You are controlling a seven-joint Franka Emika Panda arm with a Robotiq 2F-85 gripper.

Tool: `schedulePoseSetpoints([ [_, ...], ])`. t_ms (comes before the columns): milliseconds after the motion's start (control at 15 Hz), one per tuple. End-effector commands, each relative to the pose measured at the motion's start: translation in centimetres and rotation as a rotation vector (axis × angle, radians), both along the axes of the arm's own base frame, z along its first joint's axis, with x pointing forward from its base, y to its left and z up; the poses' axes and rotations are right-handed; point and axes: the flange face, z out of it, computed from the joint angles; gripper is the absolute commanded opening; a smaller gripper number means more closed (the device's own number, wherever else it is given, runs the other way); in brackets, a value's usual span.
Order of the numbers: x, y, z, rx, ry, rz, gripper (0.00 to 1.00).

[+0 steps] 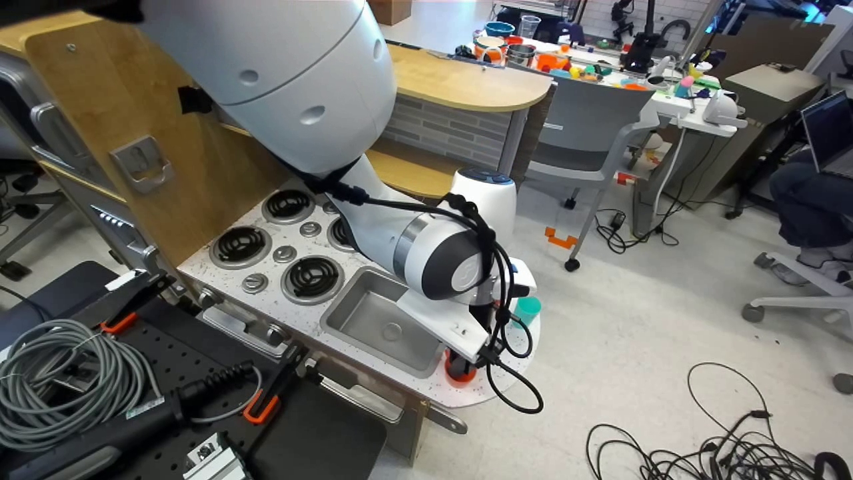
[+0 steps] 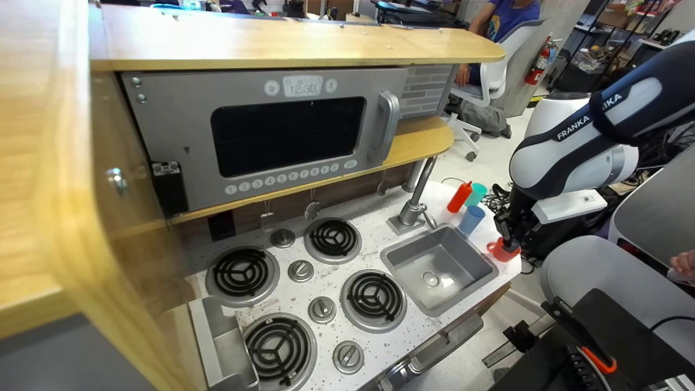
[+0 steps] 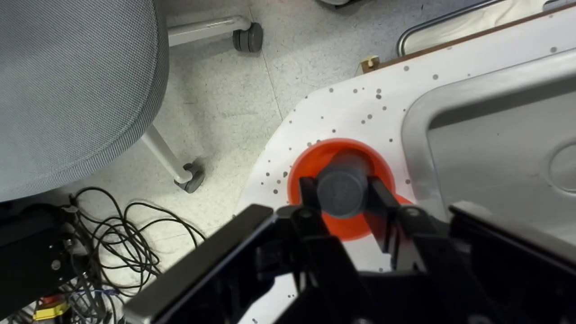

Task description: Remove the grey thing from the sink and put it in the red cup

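Observation:
The red cup [image 1: 460,381] stands on the white counter beside the sink. It also shows in an exterior view [image 2: 506,255] and in the wrist view [image 3: 296,176], where I look down into its mouth. The grey thing [image 3: 342,194] is a round, cylinder-like piece seen end-on over the cup's opening. My gripper [image 3: 343,189] has a finger on each side of it, and is opening to let it go. How deep its lower end sits inside the cup is hidden. The gripper points down at the cup in an exterior view [image 2: 510,239]. The grey sink [image 2: 429,260] holds nothing visible.
A blue cup [image 2: 471,219], a red bottle [image 2: 460,197] and a teal cup [image 2: 476,194] stand near the cup, behind the sink. The faucet [image 2: 412,209] rises at the sink's back edge. The counter's rounded edge [image 3: 263,155] is close to the red cup.

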Motion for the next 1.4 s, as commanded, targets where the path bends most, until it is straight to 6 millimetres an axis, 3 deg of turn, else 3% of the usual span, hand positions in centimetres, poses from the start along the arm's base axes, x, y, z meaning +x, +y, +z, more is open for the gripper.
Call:
schedulePoseSetpoints([
  [0,0.7,-0.4,0.1,-0.022,0.005,0.014,0.63],
  [333,1.0,0.3,2.2,0.005,-0.021,0.019,0.98],
  [733,-0.2,1.7,7.4,0.095,-0.040,0.045,1.00],
  [1000,-3.3,4.2,12.3,0.273,0.013,0.126,1.00],
  [1267,-7.9,4.3,17.3,0.382,0.169,0.126,1.00],
  [1333,-4.7,4.0,14.5,0.323,0.108,0.134,1.00],
])
